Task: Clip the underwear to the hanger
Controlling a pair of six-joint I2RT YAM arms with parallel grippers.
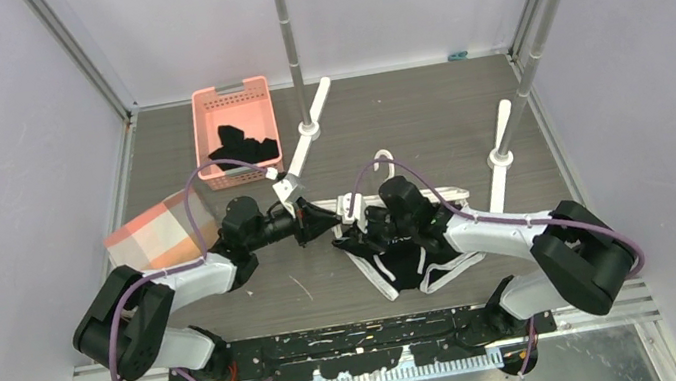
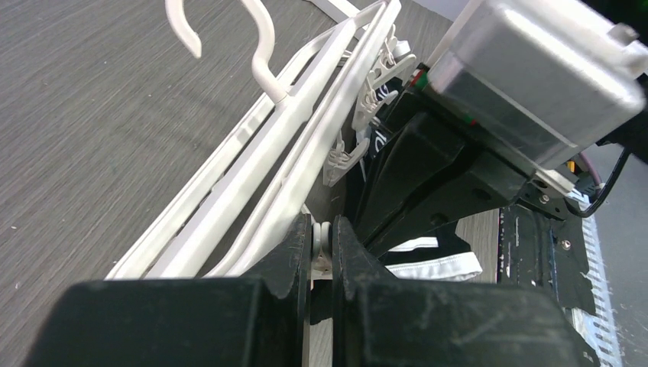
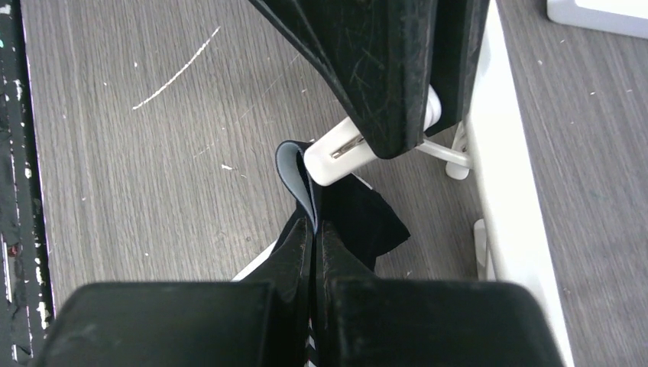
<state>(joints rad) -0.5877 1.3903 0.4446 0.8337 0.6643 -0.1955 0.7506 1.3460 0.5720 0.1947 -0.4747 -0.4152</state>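
The black underwear [image 1: 406, 263] with white piping lies bunched on the table under my right arm. My right gripper [image 3: 315, 226] is shut on a raised fold of it [image 3: 359, 218], whose grey inner edge stands right at the tip of a white clip [image 3: 336, 157]. The white hanger [image 2: 290, 138] is held up off the table at its left end, hook [image 2: 260, 46] pointing away. My left gripper [image 2: 321, 238] is shut on that clip's handle ends [image 2: 322, 235], squeezing them together. In the top view both grippers meet at the hanger's near-left corner [image 1: 352, 211].
A pink basket [image 1: 235, 130] holding plain black garments stands at the back left. An orange-and-white checked box [image 1: 162, 235] sits beside my left arm. The grey rail stand's posts [image 1: 290, 46] [image 1: 535, 50] and white feet rise behind the hanger.
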